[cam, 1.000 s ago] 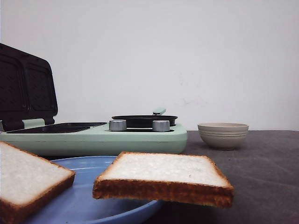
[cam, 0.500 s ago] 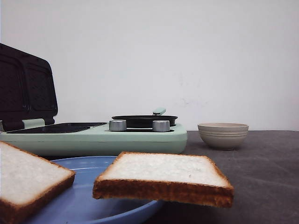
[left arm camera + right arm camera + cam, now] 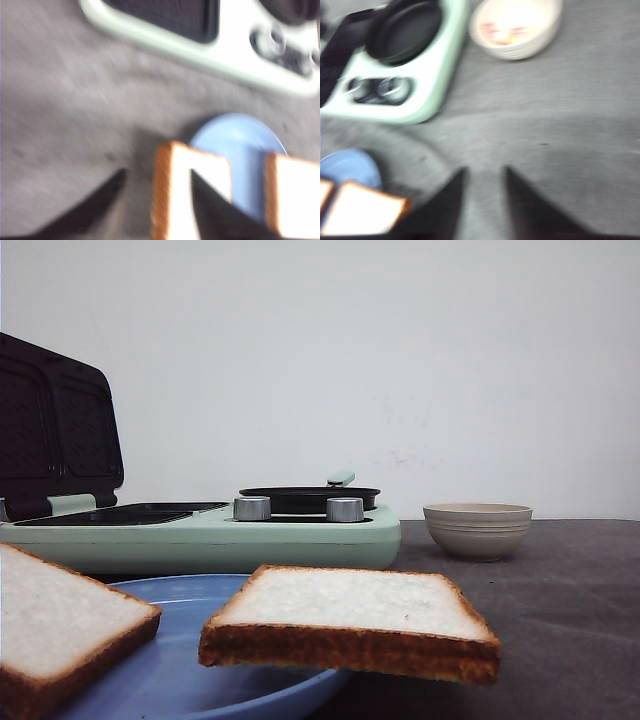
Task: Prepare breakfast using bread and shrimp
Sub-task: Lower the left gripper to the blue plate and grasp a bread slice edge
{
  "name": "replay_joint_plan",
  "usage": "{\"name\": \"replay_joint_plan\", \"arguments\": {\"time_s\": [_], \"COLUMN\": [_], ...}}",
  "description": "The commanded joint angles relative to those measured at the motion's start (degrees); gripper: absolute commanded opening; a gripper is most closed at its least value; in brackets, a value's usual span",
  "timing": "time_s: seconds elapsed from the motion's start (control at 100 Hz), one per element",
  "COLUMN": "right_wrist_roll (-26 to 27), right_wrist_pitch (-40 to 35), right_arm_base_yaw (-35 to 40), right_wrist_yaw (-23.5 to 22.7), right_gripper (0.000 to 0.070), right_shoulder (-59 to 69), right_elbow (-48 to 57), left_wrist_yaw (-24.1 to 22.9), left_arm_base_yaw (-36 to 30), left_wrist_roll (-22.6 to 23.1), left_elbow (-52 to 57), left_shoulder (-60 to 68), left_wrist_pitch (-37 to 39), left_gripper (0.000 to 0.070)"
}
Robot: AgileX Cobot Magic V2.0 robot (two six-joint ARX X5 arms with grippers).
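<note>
Nothing has moved: porous square bread [image 3: 350, 602] overhangs the glossy blue plate [image 3: 190, 660] (both grippers [image 3: 155, 192] [image 3: 485, 182] spread)

Two slices of bread on the plate [image 3: 190, 665] up front: the left slice [image 3: 55, 625] lies across its left side, the right slice [image 3: 350, 615] overhangs its right rim. Behind them on the tabletop [image 3: 560, 620] stands the breakfast maker [image 3: 200, 535], lid [image 3: 55, 430] raised at its left end, pan [image 3: 308, 498] on its right end, two knobs [image 3: 252, 508] before the pan. Right of it, apart, the bowl [image 3: 478, 529].
</note>
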Motion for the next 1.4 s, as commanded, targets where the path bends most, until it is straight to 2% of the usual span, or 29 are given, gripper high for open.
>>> {"name": "replay_joint_plan", "arguments": {"time_s": [0.0,0.08,0.18,0.31,0.41,0.74,0.84,1.15,1.26,1.3,1.34,1.39], "right_wrist_roll": [-1.22,-1.49,-1.49,-1.73,-1.86,-1.88,-1.88,-1.90,-1.90,-1.90,-1.92,-1.90], "right_wrist_pitch": [0.81,0.79,0.81,0.79,0.76,0.74,0.76,0.74,0.74,0.74,0.74,0.74], "right_arm_base_yaw": [0.13,0.13,0.13,0.13,0.13,0.13,0.13,0.13,0.13,0.13,0.13,0.13], "right_wrist_yaw": [-0.76,-0.79,-0.79,-0.92,-0.92,-0.92,-0.92,-0.96,-0.96,-0.96,-0.96,-0.96], "right_gripper": [0.0330,0.0330,0.0329,0.0329,0.0329,0.0329,0.0329,0.0329,0.0329,0.0329,0.0329,0.0329], "right_shoulder": [0.55,0.55,0.55,0.55,0.55,0.55,0.55,0.55,0.55,0.55,0.55,0.55], "right_elbow": [0.74,0.74,0.74,0.74,0.74,0.74,0.74,0.74,0.74,0.74,0.74,0.74], "left_wrist_yaw": [3.08,5.11,5.42,8.74,11.30,11.47,13.60,13.88,13.90,13.88,13.88,13.88], "left_arm_base_yaw": [-0.13,-0.24,-0.33,-0.52,-0.66,-2.05,-3.48,-8.39,-9.57,-9.79,-9.90,-9.90], "left_wrist_roll": [2.08,2.95,4.76,4.85,5.33,6.25,7.04,7.04,6.99,6.99,6.97,6.97], "left_elbow": [0.83,0.83,0.83,0.83,0.83,0.83,0.83,0.83,0.83,0.83,0.83,0.83], "left_shoulder": [1.86,4.52,7.98,11.91,14.53,20.04,21.79,27.74,28.41,28.39,28.39,28.39], "left_wrist_pitch": [-0.72,-2.60,-5.46,-5.77,-7.02,-8.26,-8.15,-6.36,-4.87,-4.52,-4.22,-3.98], "left_gripper": [0.0317,0.0321,0.0330,0.0446,0.0445,0.0445,0.0445,0.0444,0.0428,0.0392,0.0303,0.0153]}}
